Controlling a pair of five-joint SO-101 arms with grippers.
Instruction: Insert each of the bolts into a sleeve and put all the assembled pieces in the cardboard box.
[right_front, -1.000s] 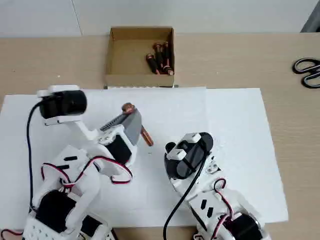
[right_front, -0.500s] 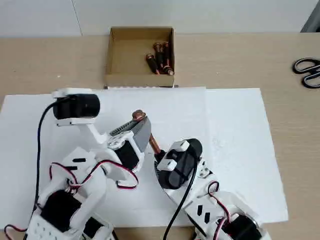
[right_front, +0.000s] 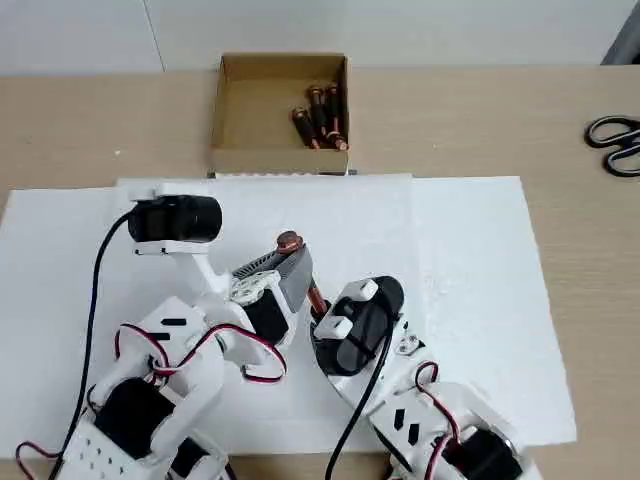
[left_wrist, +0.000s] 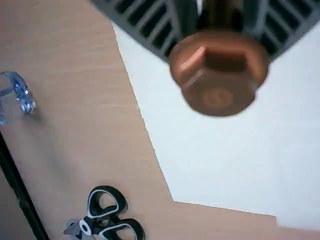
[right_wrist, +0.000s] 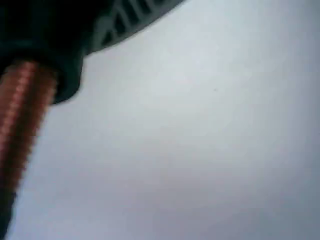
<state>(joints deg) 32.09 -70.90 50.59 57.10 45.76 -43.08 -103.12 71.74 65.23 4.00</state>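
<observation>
My left gripper (right_front: 298, 266) is shut on a copper bolt (right_front: 290, 243), held a little above the white sheet with its hex head toward the cardboard box. The left wrist view has that hex head (left_wrist: 217, 75) close up between dark ribbed jaws. The bolt's threaded shaft (right_front: 314, 296) slants down to my right gripper (right_front: 326, 314), which sits right at its end. In the right wrist view the thread (right_wrist: 22, 130) comes out of a dark rounded piece (right_wrist: 62, 75) under a ribbed jaw; whether that is a sleeve is unclear. The cardboard box (right_front: 255, 155) holds several assembled pieces (right_front: 322, 115).
A white sheet (right_front: 480, 260) covers the near table under both arms. Scissors (right_front: 615, 142) lie on the wood at the far right, also seen as scissors (left_wrist: 102, 222) in the left wrist view. The two arms stand close together at the sheet's middle.
The left arm has carried the bolt rightward and nearer to the right arm. The right arm swung left to meet the shaft's end, then held still.
</observation>
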